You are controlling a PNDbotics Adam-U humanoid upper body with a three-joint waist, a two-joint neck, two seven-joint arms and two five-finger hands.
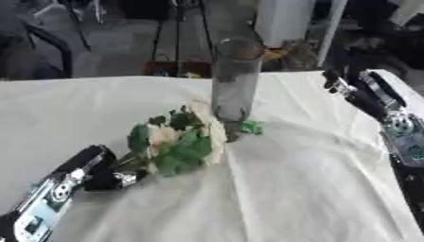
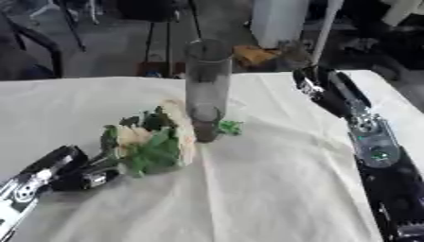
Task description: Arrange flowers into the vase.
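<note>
Centrally, the glass vase point(image 1: 236, 85) stands upright on the counter point(image 1: 314, 189); at its 7 o'clock, left hand point(image 1: 103, 176) fingers pinch the flower bunch point(image 1: 178, 142) stems. Right hand point(image 2: 319, 92) fingers: partly open, empty, raised above the counter.

- Vase point(image 1: 236, 80): one, tall, clear glass, standing upright on the tabletop point(image 1: 314, 189).
- Flower bunch point(image 1: 178, 139): one, pale blooms with green leaves; separate blooms cannot be counted.
- Loose green leaf piece point(image 1: 251, 126): one, beside the vase base.
- Robot hands: two, the left hand point(image 1: 108, 177) and the right hand point(image 2: 319, 87).
- Tabletop: one, under a pale cloth.
</note>
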